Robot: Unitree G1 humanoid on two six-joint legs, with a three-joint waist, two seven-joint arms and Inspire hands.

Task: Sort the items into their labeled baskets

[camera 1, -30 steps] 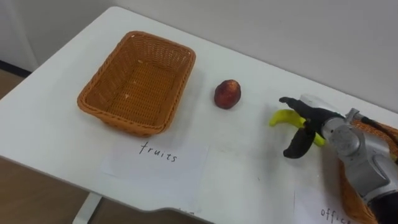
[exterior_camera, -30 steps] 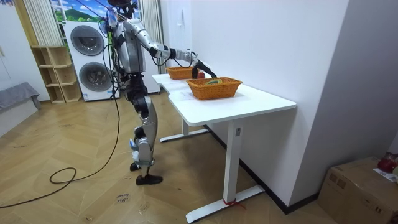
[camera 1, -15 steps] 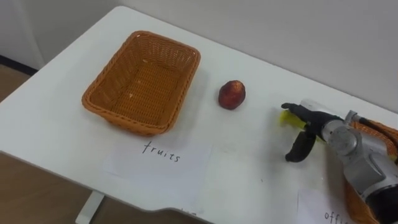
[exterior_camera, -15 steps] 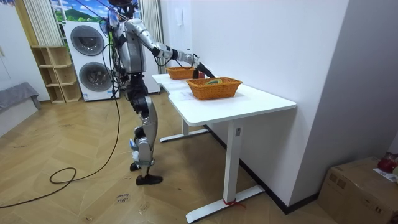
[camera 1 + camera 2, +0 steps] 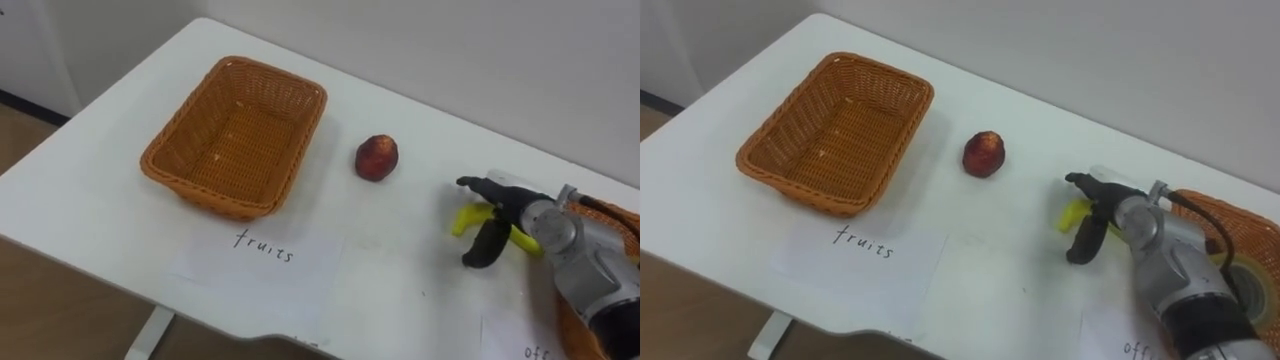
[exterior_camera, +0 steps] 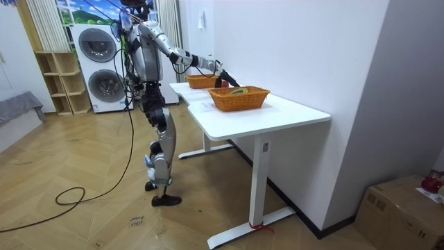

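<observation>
Your right hand (image 5: 503, 203) is on the banana (image 5: 467, 217), at about 4 o'clock from the red fruit (image 5: 377, 158). Its fingers (image 5: 478, 185) reach over the top of the banana, with the thumb tucked in on the near side. They are around it, low over the tabletop (image 5: 400, 270); I cannot tell whether you are pinching it between them or whether it has left the surface.

The whole view has drifted slightly, which is your head moving, not the objects. The real change is in the hand's position. A second ago the banana's free end poked out toward 9 o'clock past the fingers. Now it shows lower, between the upper finger and the thumb, because your hand has moved.

For the task this could be a grasp still being lined up or one already made; I cannot tell which. The fruit basket (image 5: 222, 203), off at 10 o'clock from your hand, holds nothing, and the red fruit lies on the tabletop between it and you. The office basket (image 5: 1230, 212) sits close at 3 o'clock, so make sure the banana goes the other way.
</observation>
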